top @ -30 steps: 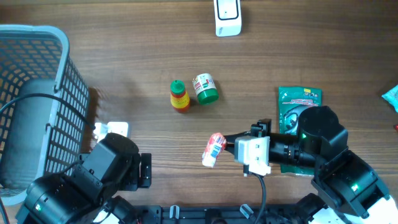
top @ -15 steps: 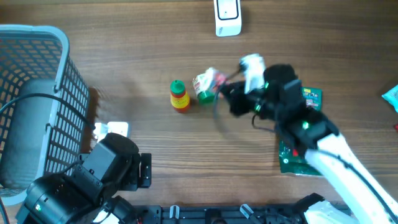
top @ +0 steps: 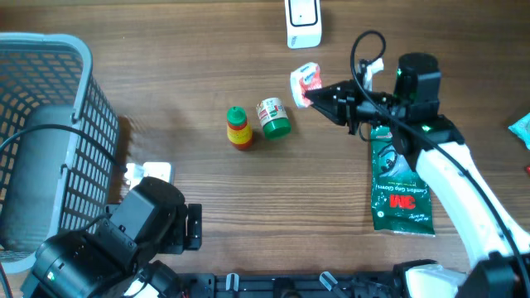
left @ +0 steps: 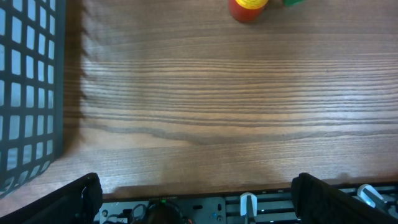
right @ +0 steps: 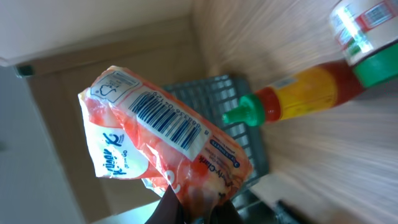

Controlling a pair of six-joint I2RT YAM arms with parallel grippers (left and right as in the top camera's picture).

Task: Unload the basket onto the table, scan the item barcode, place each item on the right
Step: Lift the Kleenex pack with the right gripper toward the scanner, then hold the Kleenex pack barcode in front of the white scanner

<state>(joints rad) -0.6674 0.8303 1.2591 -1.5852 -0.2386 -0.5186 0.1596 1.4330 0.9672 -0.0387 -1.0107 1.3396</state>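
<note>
The right gripper [top: 321,93] pinches an orange snack packet [top: 305,80], barcode [right: 163,118] showing, near what looks like a scanner [top: 303,23]; the left gripper [left: 199,200] is spread wide.

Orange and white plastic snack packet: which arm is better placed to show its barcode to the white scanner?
Right: the right pincer is shut on the snack packet near the white scanner, barcode showing. The left pincer is open, back beside the grey mesh basket.
</note>
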